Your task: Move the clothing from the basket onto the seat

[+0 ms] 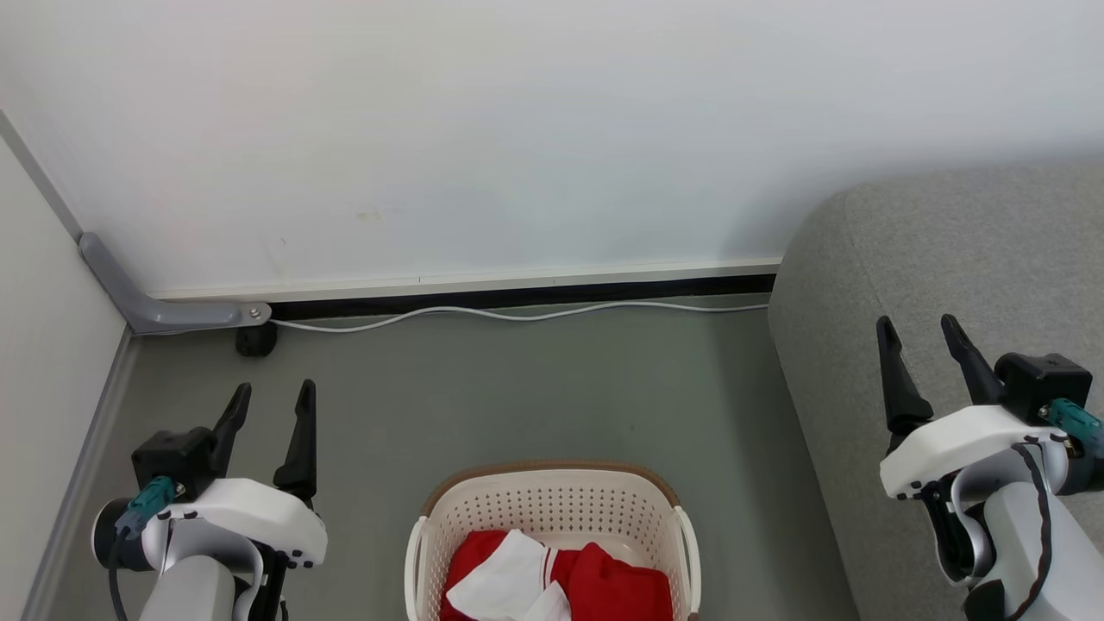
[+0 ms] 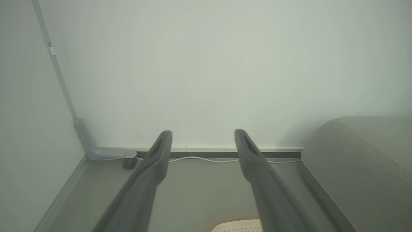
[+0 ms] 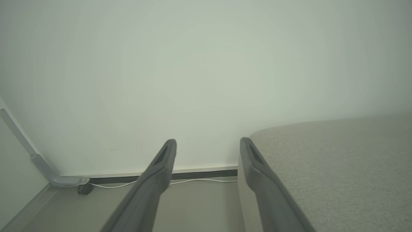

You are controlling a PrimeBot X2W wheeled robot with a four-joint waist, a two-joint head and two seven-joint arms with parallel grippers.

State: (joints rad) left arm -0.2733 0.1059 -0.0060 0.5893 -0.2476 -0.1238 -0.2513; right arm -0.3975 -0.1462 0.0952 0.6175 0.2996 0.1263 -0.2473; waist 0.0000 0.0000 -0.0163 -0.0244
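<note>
Plainly, the red clothing (image 1: 561,582) lay in the basket (image 1: 552,504) at six o'clock, the sofa (image 1: 949,259) stood at three o'clock, and the left gripper (image 1: 275,388) and right gripper (image 1: 916,323) hung empty, jaws spread wide.

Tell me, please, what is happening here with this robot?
A two-armed robot is about to move red and white clothing from a white basket onto the grey seat on its right. Nothing is held yet: the left end effector and the right end effector are both open and empty, one on each side of the basket. The clothing lies in the basket, which stands on the floor beside the seat.
</note>
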